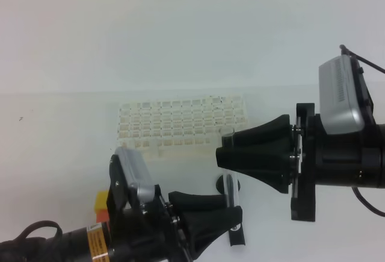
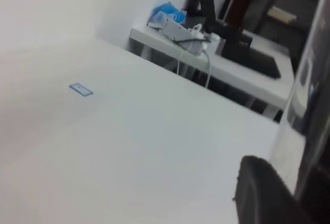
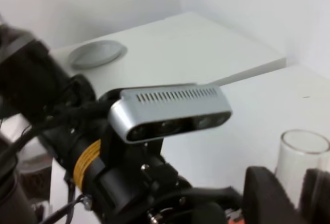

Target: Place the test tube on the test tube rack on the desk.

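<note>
Here: white desk [image 1: 60, 129], plain wall | rack [image 1: 180, 123] | both jaws seemingly pinch the test tube [image 1: 230, 196].

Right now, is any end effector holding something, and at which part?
Both appear to hold the test tube: the left end effector near its lower end, the right end effector near its upper end.

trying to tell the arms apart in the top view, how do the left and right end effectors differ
The left end effector comes up from the lower left, near the desk front; the right end effector reaches in from the right, beside the test tube rack. Both are black and meet at the test tube.
</note>
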